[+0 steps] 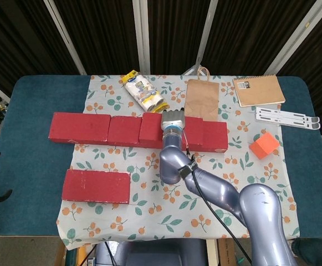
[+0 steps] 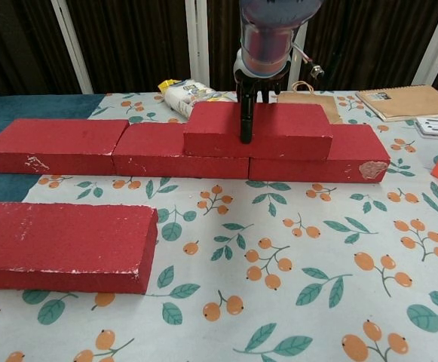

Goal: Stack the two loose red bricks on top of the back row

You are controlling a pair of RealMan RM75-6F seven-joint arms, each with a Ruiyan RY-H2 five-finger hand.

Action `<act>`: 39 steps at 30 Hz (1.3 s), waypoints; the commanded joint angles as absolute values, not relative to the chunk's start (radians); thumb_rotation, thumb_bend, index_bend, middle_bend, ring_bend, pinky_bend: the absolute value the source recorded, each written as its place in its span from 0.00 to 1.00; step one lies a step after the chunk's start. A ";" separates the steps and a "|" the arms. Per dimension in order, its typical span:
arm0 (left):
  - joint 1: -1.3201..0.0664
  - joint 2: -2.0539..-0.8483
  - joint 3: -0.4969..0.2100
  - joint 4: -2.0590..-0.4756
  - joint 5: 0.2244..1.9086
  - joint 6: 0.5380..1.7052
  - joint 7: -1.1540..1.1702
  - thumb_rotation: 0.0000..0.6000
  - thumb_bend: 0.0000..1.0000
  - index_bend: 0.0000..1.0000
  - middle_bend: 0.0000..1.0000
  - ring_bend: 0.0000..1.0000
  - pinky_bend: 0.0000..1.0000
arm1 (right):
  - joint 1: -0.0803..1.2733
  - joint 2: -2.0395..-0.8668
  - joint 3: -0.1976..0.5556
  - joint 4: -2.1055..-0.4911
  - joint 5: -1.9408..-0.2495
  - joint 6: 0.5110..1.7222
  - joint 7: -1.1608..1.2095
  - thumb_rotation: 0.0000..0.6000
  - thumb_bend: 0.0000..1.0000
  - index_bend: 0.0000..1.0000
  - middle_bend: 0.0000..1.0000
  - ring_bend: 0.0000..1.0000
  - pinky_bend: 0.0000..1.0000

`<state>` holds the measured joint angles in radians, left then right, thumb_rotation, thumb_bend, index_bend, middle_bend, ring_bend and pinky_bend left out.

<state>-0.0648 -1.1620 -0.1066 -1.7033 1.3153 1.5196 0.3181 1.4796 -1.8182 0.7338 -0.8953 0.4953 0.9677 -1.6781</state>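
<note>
Red brick (image 2: 260, 128) already sits atop back row (image 2: 181, 151), bridging middle and right bricks. Right robot hand (image 2: 252, 90) releases it from above, one finger down front face, not yet fully let go. Second loose brick (image 2: 64, 245) lies flat on floral cloth (image 2: 279, 264) near table front, well apart from row, untouched. Judged half done: release, then fetch and stack remaining brick. Left robot hand in sight at far left.

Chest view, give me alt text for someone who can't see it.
The right hand is letting go of a red brick resting on top of the back row of red bricks on a floral cloth. A second loose brick lies flat at the front left.
</note>
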 commanded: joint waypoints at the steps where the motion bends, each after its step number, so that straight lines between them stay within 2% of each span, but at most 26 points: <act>1: -0.065 -1.162 -0.107 -1.703 1.315 1.521 0.320 1.00 0.11 0.12 0.00 0.00 0.12 | 1.480 -1.820 0.739 -0.893 0.495 0.969 -1.680 1.00 0.19 0.05 0.15 0.10 0.00; 8: -0.064 -1.164 -0.108 -1.702 1.313 1.525 0.322 1.00 0.11 0.13 0.00 0.00 0.12 | 1.480 -1.823 0.748 -0.891 0.488 0.975 -1.681 1.00 0.19 0.00 0.11 0.07 0.00; 30: -0.065 -1.165 -0.109 -1.703 1.306 1.525 0.329 1.00 0.11 0.14 0.00 0.00 0.12 | 1.475 -1.799 0.786 -0.940 0.493 1.004 -1.706 1.00 0.19 0.00 0.01 0.00 0.00; 35: -0.067 -1.168 -0.111 -1.696 1.306 1.525 0.324 1.00 0.11 0.14 0.00 0.00 0.12 | 1.469 -1.758 0.811 -1.014 0.493 1.027 -1.699 1.00 0.19 0.00 0.00 0.00 0.00; 39: -0.070 -1.173 -0.111 -1.687 1.305 1.520 0.326 1.00 0.11 0.14 0.00 0.00 0.12 | 1.420 -1.673 0.868 -1.167 0.429 0.996 -1.601 1.00 0.19 0.00 0.00 0.00 0.00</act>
